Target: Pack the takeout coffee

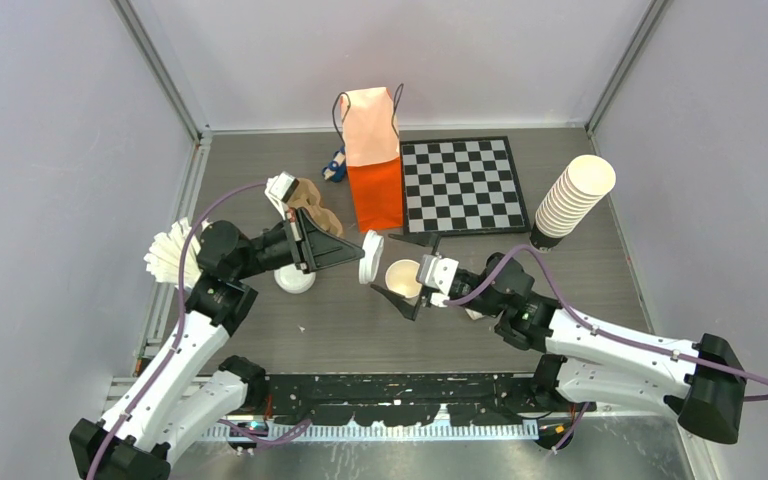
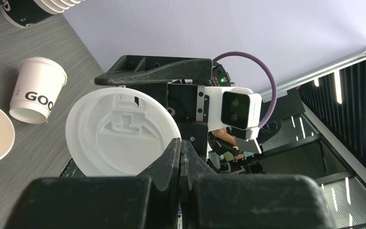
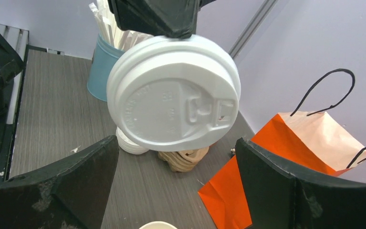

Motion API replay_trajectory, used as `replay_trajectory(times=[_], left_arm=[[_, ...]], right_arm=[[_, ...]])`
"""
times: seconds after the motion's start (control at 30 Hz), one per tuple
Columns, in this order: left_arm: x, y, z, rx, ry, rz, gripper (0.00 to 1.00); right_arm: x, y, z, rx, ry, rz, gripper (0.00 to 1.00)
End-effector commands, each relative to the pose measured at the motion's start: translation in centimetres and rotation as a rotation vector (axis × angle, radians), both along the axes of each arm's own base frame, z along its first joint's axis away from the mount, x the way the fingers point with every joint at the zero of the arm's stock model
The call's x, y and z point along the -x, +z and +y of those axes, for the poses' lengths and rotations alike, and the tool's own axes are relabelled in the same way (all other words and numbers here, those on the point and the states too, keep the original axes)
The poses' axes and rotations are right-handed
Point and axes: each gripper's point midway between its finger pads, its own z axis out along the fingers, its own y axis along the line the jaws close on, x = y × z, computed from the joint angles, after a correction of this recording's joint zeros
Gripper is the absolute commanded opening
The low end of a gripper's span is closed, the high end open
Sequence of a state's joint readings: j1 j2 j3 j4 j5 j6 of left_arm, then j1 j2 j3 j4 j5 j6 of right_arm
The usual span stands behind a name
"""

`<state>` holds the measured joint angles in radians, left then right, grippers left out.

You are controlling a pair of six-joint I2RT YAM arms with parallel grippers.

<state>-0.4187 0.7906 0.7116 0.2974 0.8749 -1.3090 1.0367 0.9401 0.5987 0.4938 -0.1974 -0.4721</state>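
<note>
The grey wood-grain surface [image 1: 340, 330] carries everything. At its far side lies a black-and-white chessboard [image 1: 463, 185]. Just left of that board stands the orange paper bag [image 1: 375, 165], upright, its mouth open and its black cord handles up. Right of the board a tall stack of lidless white cups [image 1: 572, 200] leans toward the right wall. By the left wall a blue pot [image 3: 100, 71] holds white sticks. Between it and the bag sit a heap of brown cardboard pieces [image 1: 315, 210] and, nearer me, a low pile of loose white lids [image 1: 294, 280].

The takeout coffee cup [image 1: 403, 277] stands upright and uncovered near the middle of the surface, in front of the bag and well apart from it. My right fingers [image 3: 267, 176] are spread wide, high above that cup, not closed on it. A second small white cup [image 2: 35, 90] with black letters lies on its side beyond it in my left wrist view.

My left fingers [image 2: 171, 157] are pressed together on the rim of the white sip lid [image 1: 370, 257], holding it on edge in the air just left of the cup, its top facing my right wrist camera.
</note>
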Motion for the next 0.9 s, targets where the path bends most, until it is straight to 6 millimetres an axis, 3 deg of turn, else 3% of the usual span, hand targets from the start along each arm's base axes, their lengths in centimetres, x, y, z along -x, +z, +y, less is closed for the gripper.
replay_trajectory(times=[0.0, 0.87], left_arm=[[1.0, 0.3, 0.0, 0.000, -0.034, -0.036, 0.00], [1.3, -0.2, 0.0, -0.026, -0.044, -0.039, 0.00]], right_arm=[[-0.1, 4.6, -0.1, -0.104, -0.013, -0.078, 0.96], [0.2, 3.9, 1.2, -0.047, 0.038, -0.076, 0.95]])
